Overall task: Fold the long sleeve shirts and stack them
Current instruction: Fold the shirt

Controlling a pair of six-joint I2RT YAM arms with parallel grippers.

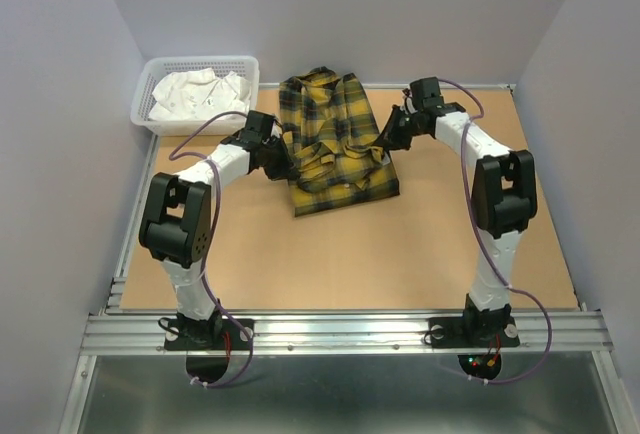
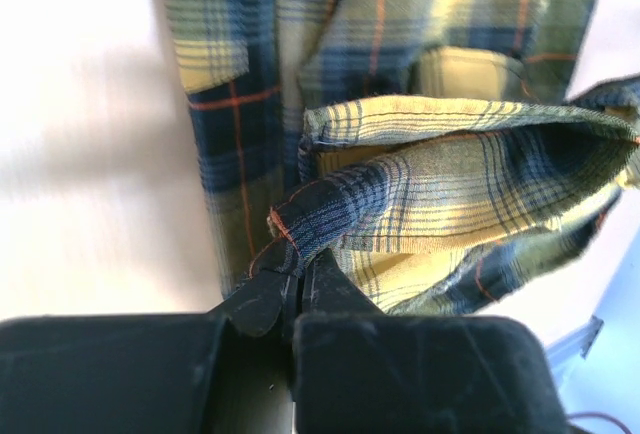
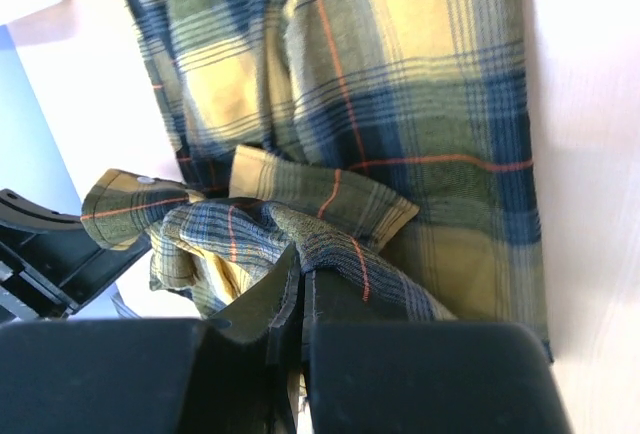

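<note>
Left end effector (image 2: 291,272) and right end effector (image 3: 300,272) are each closed on the plaid shirt (image 1: 335,149); observe it bunched on your counter (image 1: 400,254).

A: Far left?
B: White basket (image 1: 160,126), slotted walls. White cloth (image 1: 195,94) crumpled inside.
A: Surface?
B: Tan table (image 1: 350,264); basket at its far left corner. Metal rail (image 1: 350,332) along near edge.

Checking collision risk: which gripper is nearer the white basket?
Left. The left gripper pinches the plaid shirt near the basket's corner; the right gripper is across the shirt.
</note>
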